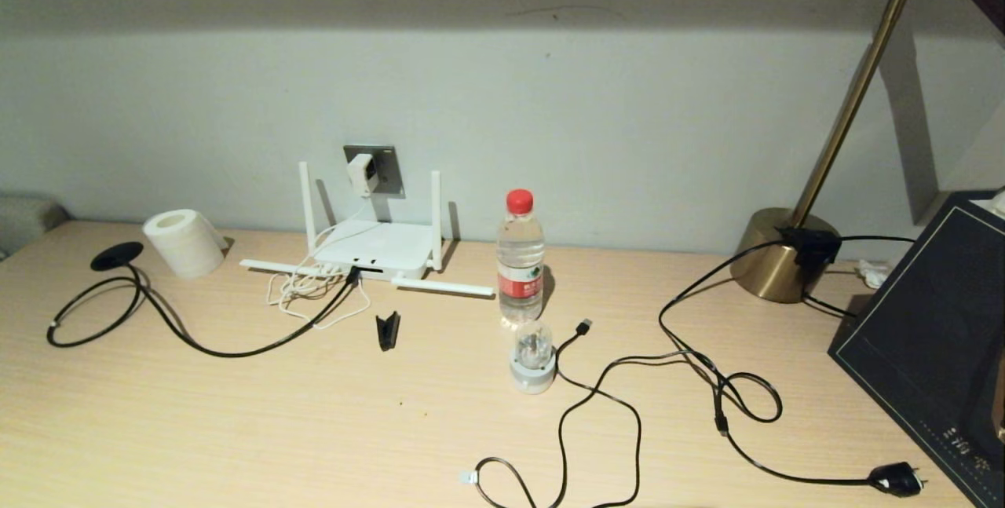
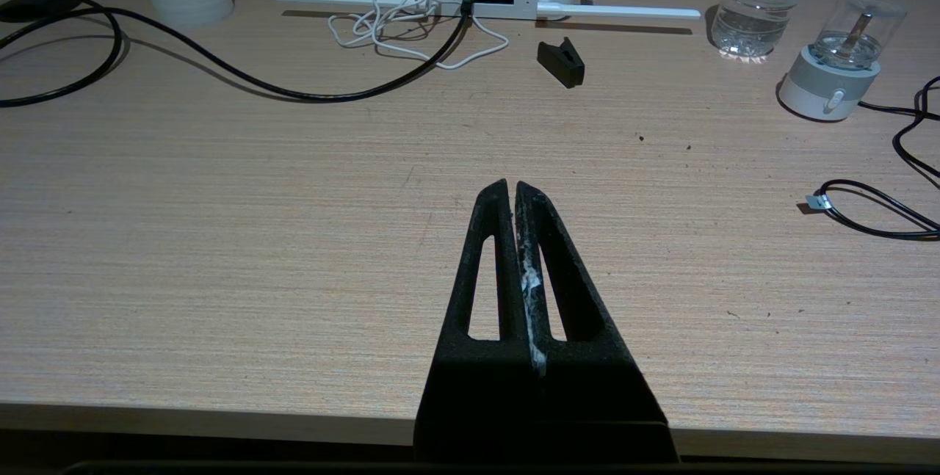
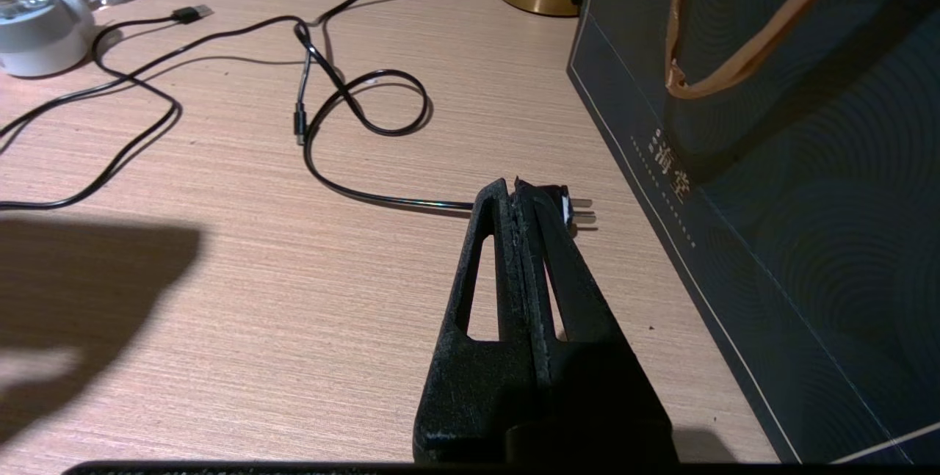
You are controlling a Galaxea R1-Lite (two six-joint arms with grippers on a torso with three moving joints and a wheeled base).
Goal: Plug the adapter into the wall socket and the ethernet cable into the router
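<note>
- Against the wall behind the table point(image 1: 235, 429), the adapter point(image 1: 360, 173) sits plugged into the wall socket point(image 1: 386, 158), its thin white cord dropping to a loose pile beside the router point(image 1: 375, 247).
- At the router's port edge, the ethernet cable point(image 1: 235, 351) is plugged in (the plug shows dark at the port in the left wrist view); the cable curves away across the table to its round black disc end point(image 1: 116, 255), near a white paper roll point(image 1: 183, 242).
- The left gripper point(image 2: 512, 187) hangs over bare table well short of the router, its fingers pressed together on nothing.
- The right gripper point(image 3: 512, 185) is likewise clenched and empty, just above a black mains plug point(image 3: 573, 208) lying beside a dark paper bag point(image 3: 771, 167).
- A water bottle point(image 1: 520, 257), a clear-domed white gadget point(image 1: 533, 356) and a small black clip point(image 1: 388, 330) stand near the router; a brass lamp base point(image 1: 773, 257) is further right.
</note>
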